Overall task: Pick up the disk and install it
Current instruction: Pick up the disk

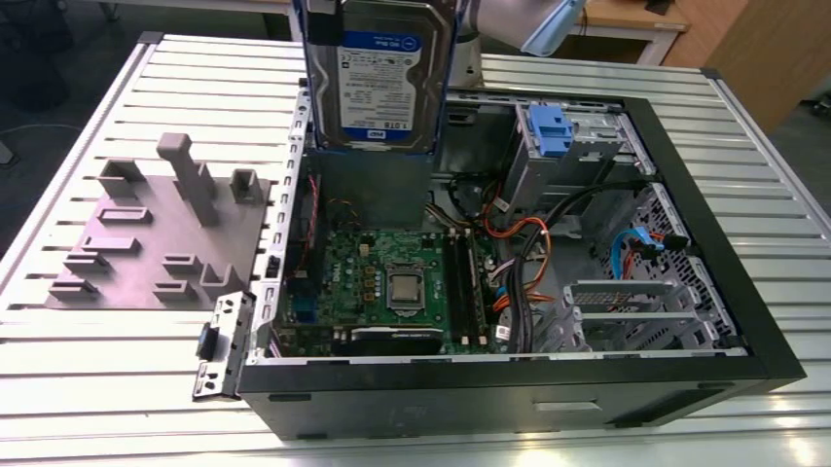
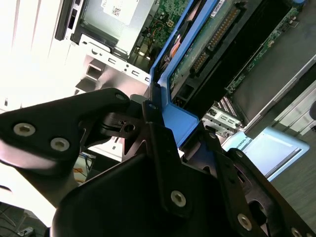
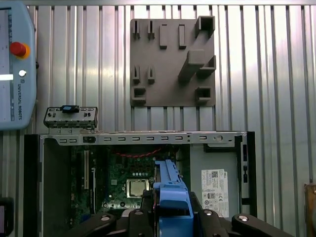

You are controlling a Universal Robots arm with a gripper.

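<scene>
Black gripper fingers [image 2: 160,143] stand closest to the lens in both wrist views, drawn in narrow and pressed against either side of a blue carrier [image 2: 173,116]. The gripper [image 2: 185,133] is thus closed on the disk [image 2: 207,44], whose green circuit board and connector edge run away from the fingers in the second wrist view. In the first wrist view the gripper [image 3: 173,207] holds the same blue carrier [image 3: 173,192] over the open computer case [image 3: 148,139], with the carrier lying between the motherboard [image 3: 128,180] and the grey power supply box [image 3: 217,168]. In the exterior view the disk [image 1: 377,78] stands upright with its white-and-blue label facing the camera and its top edge cut off by the frame. Its lower edge hangs over the far corner of the case [image 1: 520,375] on the exterior view's left, directly above the power supply box [image 1: 370,190]. Whether that edge touches anything cannot be told. A fixed blue caddy [image 1: 552,131] sits in the case toward the exterior view's right, well apart from the disk. A grey fixture plate [image 1: 156,238] rests on the slatted metal table [image 1: 130,360] beside the case.
</scene>
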